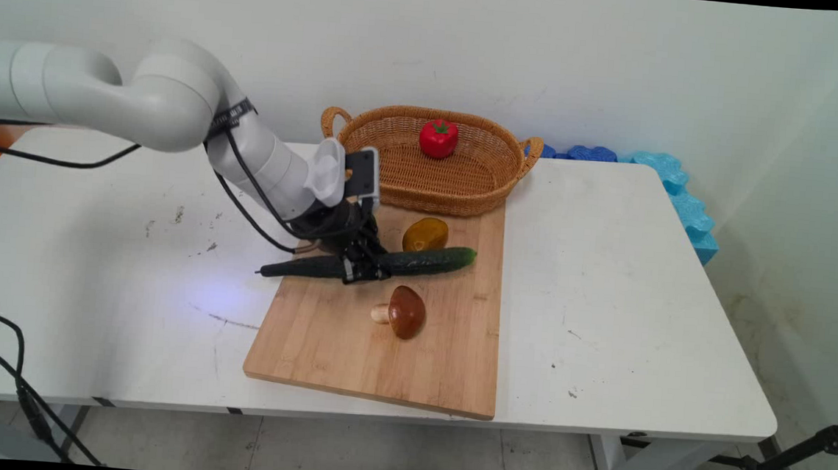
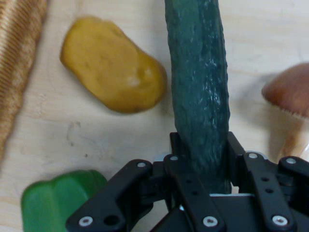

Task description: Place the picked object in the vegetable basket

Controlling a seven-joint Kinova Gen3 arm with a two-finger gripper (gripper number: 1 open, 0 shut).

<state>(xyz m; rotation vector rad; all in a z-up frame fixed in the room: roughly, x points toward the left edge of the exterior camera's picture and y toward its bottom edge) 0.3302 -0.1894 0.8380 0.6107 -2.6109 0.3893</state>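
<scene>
Down at the board's (image 1: 323, 339) far left corner, the gripper (image 1: 359, 269) is pinching the cucumber (image 1: 428, 260) across its middle, a black finger (image 2: 179, 145) pressed against each side. That cucumber is long, dark green and bumpy-skinned with a slight gloss; it lies lengthwise across the far part of the wooden board, its left end poking out past the board's left edge over the white table (image 1: 621, 293), its right end reaching toward the board's right side. Seen from the hand, a bright green pepper (image 2: 58, 200) sits right beside the gripper's linkage; it is hidden behind the arm in the main view. Just beyond the cucumber, close to it, lies a yellow-brown potato (image 1: 425, 235), smooth and rounded. Nearer, apart from the cucumber, a brown-capped mushroom (image 1: 402, 312) rests on its side around the board's middle. At the far edge of the board stands a wicker basket (image 1: 481, 188) with two handles, and inside it, toward the back, sits a red tomato (image 1: 438, 138) with a green stem.
</scene>
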